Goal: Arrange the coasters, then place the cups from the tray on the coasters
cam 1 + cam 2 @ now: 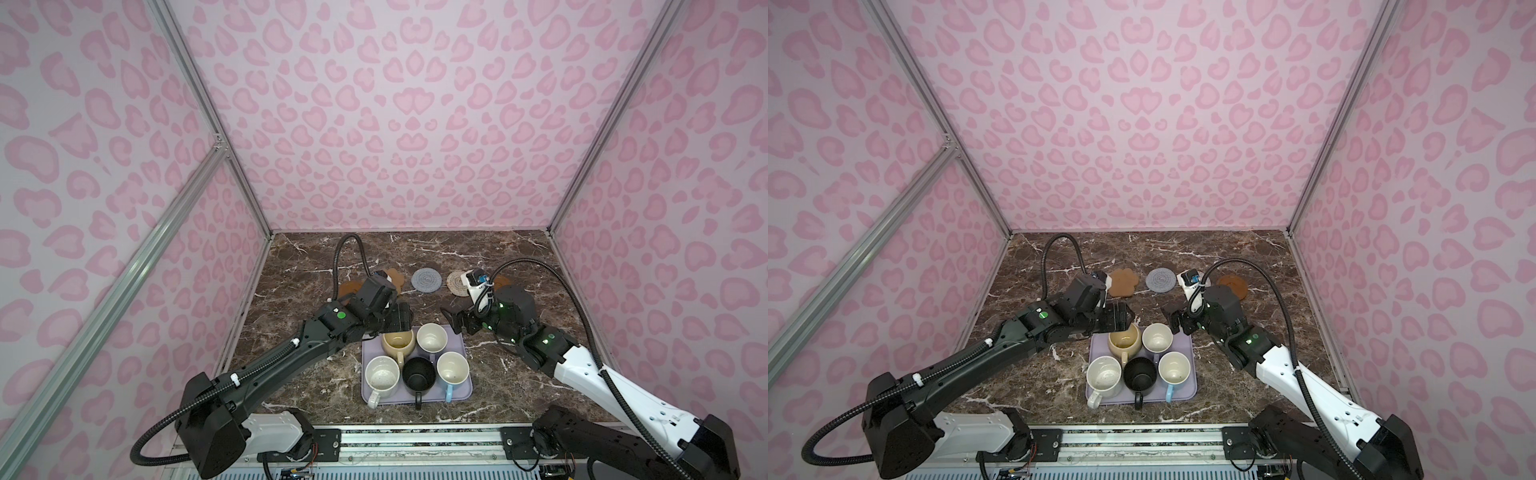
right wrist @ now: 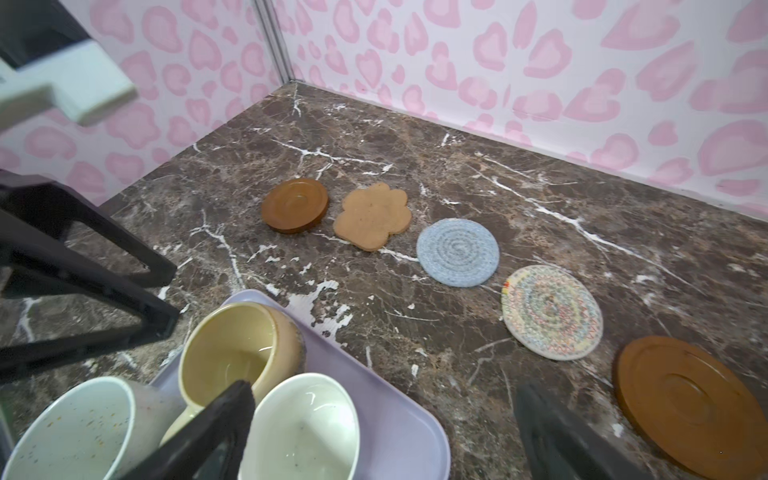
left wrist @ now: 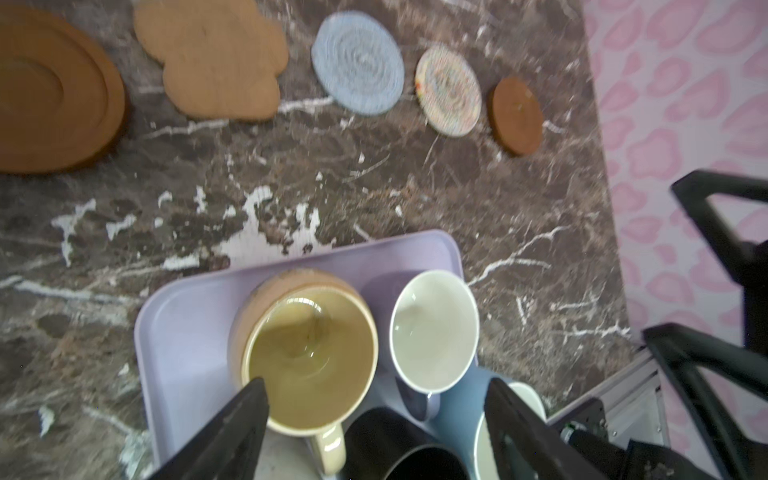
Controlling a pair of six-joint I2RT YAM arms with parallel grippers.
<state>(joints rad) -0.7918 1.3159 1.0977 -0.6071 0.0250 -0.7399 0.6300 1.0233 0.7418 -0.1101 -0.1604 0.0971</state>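
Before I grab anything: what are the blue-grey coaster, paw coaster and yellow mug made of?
Blue-grey coaster: likely woven cotton rope, matte; coiled spiral ridges show.
Paw coaster: probably cork or wood, matte, flat, even tan.
Yellow mug: glazed ceramic, it seems; glossy highlights inside.

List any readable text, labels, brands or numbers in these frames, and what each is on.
No readable text anywhere.
Cups, coasters, tray: no lettering, logos or numbers.
Left arm: a green dot, no lettering legible.
Small board at the front rail: any print too small to read.
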